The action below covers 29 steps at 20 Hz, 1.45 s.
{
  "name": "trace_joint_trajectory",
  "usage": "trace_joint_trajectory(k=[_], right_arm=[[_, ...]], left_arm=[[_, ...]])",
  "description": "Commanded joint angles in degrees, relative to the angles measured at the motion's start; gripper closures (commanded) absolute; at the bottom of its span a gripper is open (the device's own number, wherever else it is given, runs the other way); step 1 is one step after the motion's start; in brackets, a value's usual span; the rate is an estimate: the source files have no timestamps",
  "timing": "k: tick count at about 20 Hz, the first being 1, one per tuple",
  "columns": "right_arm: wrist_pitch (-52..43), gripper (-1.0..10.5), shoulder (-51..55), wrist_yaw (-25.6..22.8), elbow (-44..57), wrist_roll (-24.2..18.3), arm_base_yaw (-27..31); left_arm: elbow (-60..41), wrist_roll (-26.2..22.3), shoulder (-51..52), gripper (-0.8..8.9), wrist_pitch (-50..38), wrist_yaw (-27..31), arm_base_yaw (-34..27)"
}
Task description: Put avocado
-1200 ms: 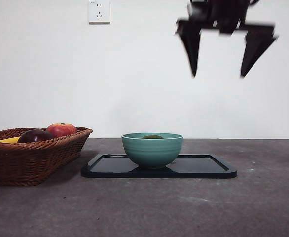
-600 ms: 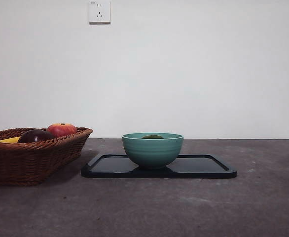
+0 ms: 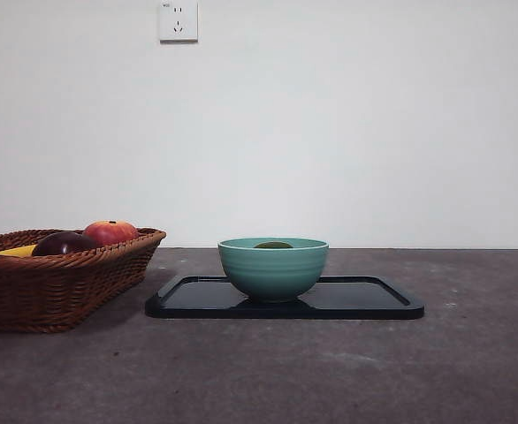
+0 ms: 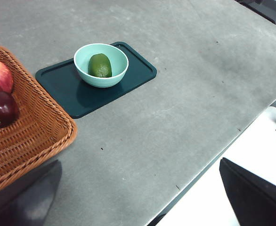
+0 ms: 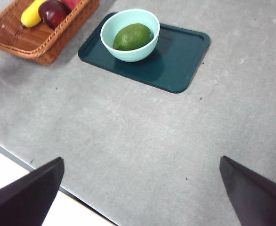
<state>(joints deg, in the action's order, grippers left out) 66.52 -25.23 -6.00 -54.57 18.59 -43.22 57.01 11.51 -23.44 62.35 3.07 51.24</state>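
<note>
While both end effectors gape wide, the avocado point(image 3: 274, 245) barely tops the bowl point(image 3: 273, 269).

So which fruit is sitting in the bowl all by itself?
The green avocado. It lies alone in the teal bowl on the dark tray; the apple, purple fruit and banana share the basket.

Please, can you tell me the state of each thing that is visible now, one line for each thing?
avocado: lying inside the bowl, not held.
teal bowl: upright on the tray, holding the avocado.
dark tray: flat on the table, under the bowl.
wicker basket: upright on the table beside the tray, holding other fruit.
left gripper: open, empty, high above the table.
right gripper: open, empty, raised above the table.
</note>
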Motion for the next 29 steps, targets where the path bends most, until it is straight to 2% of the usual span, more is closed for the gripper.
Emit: trace_joint_trajectory(k=[1, 4, 7, 8, 9, 10, 23, 25, 29], right_arm=[[-0.7, 4.0, -0.3, 0.0, -0.3, 0.9, -0.5], [-0.9, 4.0, -0.3, 0.0, -0.3, 0.9, -0.5], [-0.9, 4.3, -0.3, 0.0, -0.3, 0.9, -0.5], [-0.9, 5.4, -0.4, 0.0, -0.3, 0.9, -0.5], [-0.9, 7.5, -0.4, 0.1, -0.3, 0.9, -0.5], [-0.9, 9.5, -0.4, 0.0, -0.3, 0.9, -0.5], [-0.9, 9.3, -0.3, 0.0, -0.3, 0.9, -0.5], [-0.9, 9.3, -0.3, 0.0, -0.3, 0.9, -0.5], [-0.9, 9.3, -0.3, 0.0, -0.3, 0.9, -0.5]], left_arm=[[0.5, 0.1, -0.1, 1.9, -0.6, 0.2, 0.5], [0.5, 0.1, -0.1, 2.12, -0.6, 0.2, 0.5], [0.5, 0.1, -0.1, 3.99, -0.6, 0.2, 0.5], [0.5, 0.1, -0.1, 5.0, -0.6, 0.2, 0.5], [0.5, 0.1, -0.1, 6.77, -0.6, 0.2, 0.5], [0.5, 0.0, -0.1, 8.13, -0.6, 0.2, 0.5], [0.5, 0.1, -0.1, 7.95, -0.7, 0.2, 0.1], [0.5, 0.1, -0.1, 7.95, -0.6, -0.2, -4.5], [-0.9, -1.3, 0.3, 7.95, -1.7, 0.0, -22.4]])
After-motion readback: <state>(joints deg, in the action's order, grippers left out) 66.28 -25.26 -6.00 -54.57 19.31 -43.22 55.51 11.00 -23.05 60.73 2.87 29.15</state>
